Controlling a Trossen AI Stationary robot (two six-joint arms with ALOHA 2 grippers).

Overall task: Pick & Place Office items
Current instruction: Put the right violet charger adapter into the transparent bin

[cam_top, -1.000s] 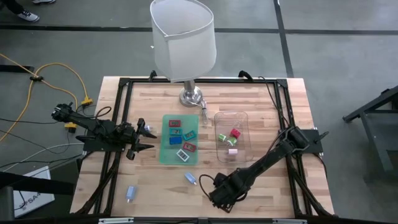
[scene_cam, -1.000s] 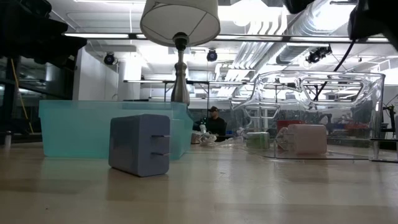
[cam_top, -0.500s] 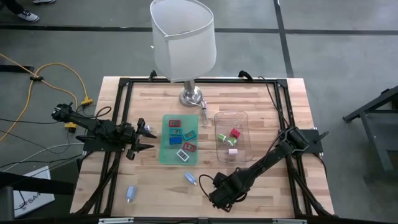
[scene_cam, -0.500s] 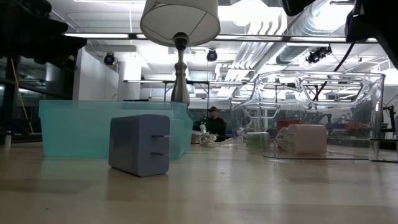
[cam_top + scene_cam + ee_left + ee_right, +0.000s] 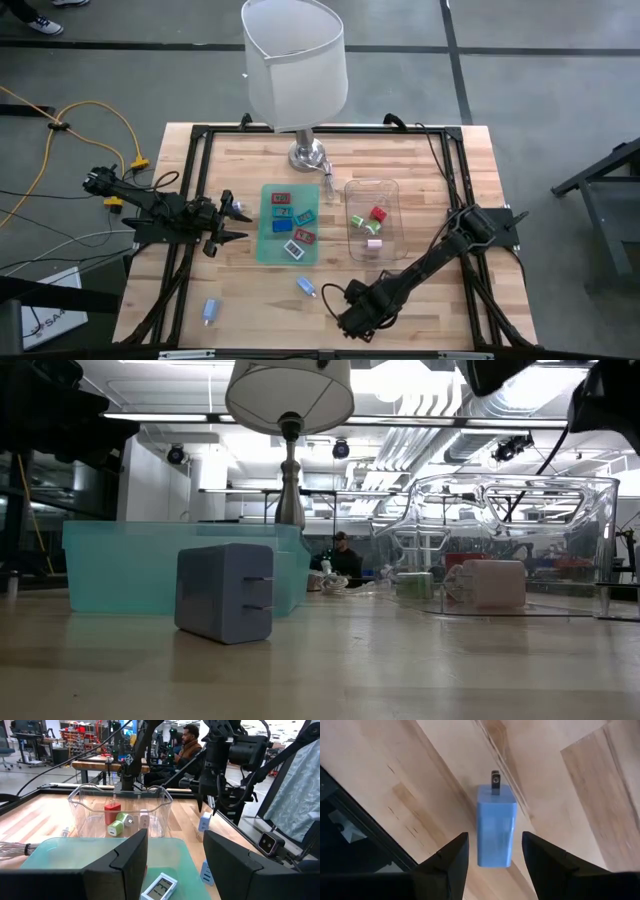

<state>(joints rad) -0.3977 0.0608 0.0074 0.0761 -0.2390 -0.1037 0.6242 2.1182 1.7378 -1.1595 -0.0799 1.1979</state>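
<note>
My right gripper (image 5: 495, 865) is open and points down over a light blue charger (image 5: 495, 827) that lies flat on the wood, prongs out; the fingers stand on either side of it, apart from it. In the high view this gripper (image 5: 375, 305) is beside the charger (image 5: 306, 287), near the table's near edge. A second light blue piece (image 5: 211, 311) lies at the near left. Several small items lie on the green mat (image 5: 268, 245). Green, red and pink pieces lie in the clear tray (image 5: 372, 190). My left gripper (image 5: 232, 222) waits open, left of the mat.
A lamp with a white shade (image 5: 295, 62) stands on its metal base (image 5: 308, 155) at the far side, just behind the mat and tray. A black frame (image 5: 200, 135) runs around the tabletop. Bare wood lies near the right edge and between the two light blue pieces.
My right arm has shifted a little above the light blue charger; its fingers stay open. The charger, the mat, the tray and my left arm have kept still.
</note>
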